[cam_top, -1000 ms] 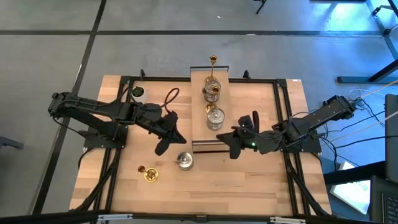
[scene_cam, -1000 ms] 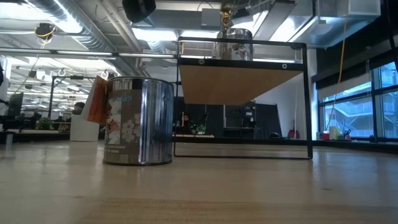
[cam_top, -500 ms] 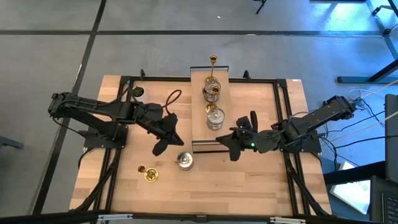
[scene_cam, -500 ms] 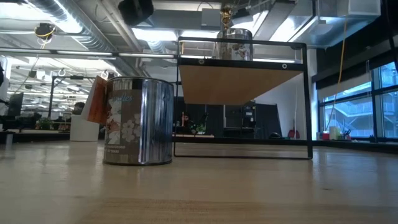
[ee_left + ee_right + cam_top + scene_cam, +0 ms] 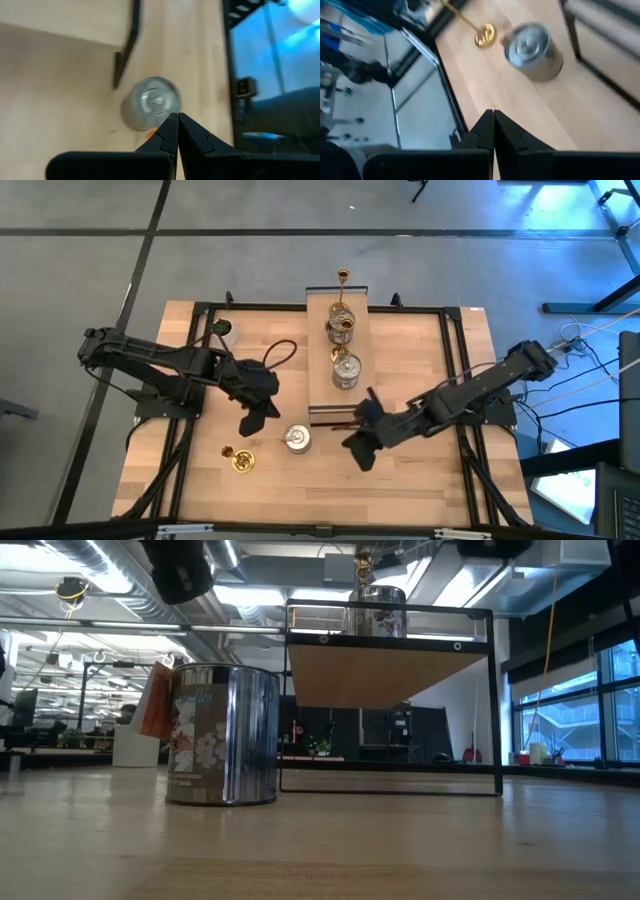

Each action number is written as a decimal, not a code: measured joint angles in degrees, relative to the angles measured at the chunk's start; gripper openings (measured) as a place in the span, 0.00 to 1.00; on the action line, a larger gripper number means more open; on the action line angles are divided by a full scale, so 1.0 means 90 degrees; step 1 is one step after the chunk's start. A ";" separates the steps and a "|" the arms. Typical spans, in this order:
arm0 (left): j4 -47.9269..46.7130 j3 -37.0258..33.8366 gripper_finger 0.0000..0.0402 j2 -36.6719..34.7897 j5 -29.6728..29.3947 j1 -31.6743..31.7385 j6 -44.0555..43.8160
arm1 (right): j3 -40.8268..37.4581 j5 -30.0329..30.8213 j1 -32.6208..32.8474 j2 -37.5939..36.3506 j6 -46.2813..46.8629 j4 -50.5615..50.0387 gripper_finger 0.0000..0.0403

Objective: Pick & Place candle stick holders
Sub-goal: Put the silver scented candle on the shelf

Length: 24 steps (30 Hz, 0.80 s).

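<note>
Both arms hang over the front half of the wooden table (image 5: 420, 360), and neither one carries anything. The left gripper (image 5: 248, 423) hovers just to the left of the squat silver holder (image 5: 297, 439), its jaws pressed flat together and empty; in the left wrist view its closed fingertips (image 5: 176, 120) point straight at that same holder (image 5: 151, 102), which stands on the bare wood. The right gripper (image 5: 362, 452) sits on the other side of the silver holder, near the front edge of the raised shelf (image 5: 322, 370), jaws shut tight too, nothing between them. From the right wrist view the holder (image 5: 533, 51) shows beyond the closed fingers (image 5: 492, 125), with a brass holder (image 5: 482, 34) past it, apparently standing upright, though the blur makes that hard to call. From above, that brass holder (image 5: 238, 460) rests near the table's front left. Up on the shelf, two more silver holders (image 5: 345, 370) stand one behind the other, and a slim gold holder (image 5: 343, 278) stands at the far end. A white cup (image 5: 221, 328) waits at the back left corner. In the low view the silver holder (image 5: 222, 734) stands upright just left of the shelf frame (image 5: 390, 700).
</note>
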 joint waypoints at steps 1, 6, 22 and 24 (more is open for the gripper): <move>-0.0075 0.0000 0.00 0.0000 -0.0138 -0.0015 -0.0029 | 0.0000 -0.0094 0.0008 0.0096 0.0068 0.0009 0.01; -0.0484 -0.0002 0.00 0.0065 -0.0257 -0.0046 -0.0146 | 0.0000 -0.0575 0.0043 0.0506 0.0228 0.0011 0.01; 0.0863 -0.1578 0.00 0.0219 -0.0903 -0.0503 -0.0687 | 0.0000 0.0558 0.0811 0.0849 0.0769 0.0109 0.01; 0.1051 -0.1655 0.00 0.0219 -0.1151 -0.0511 -0.0820 | 0.0000 0.0792 0.0871 0.0849 0.0805 0.0112 0.01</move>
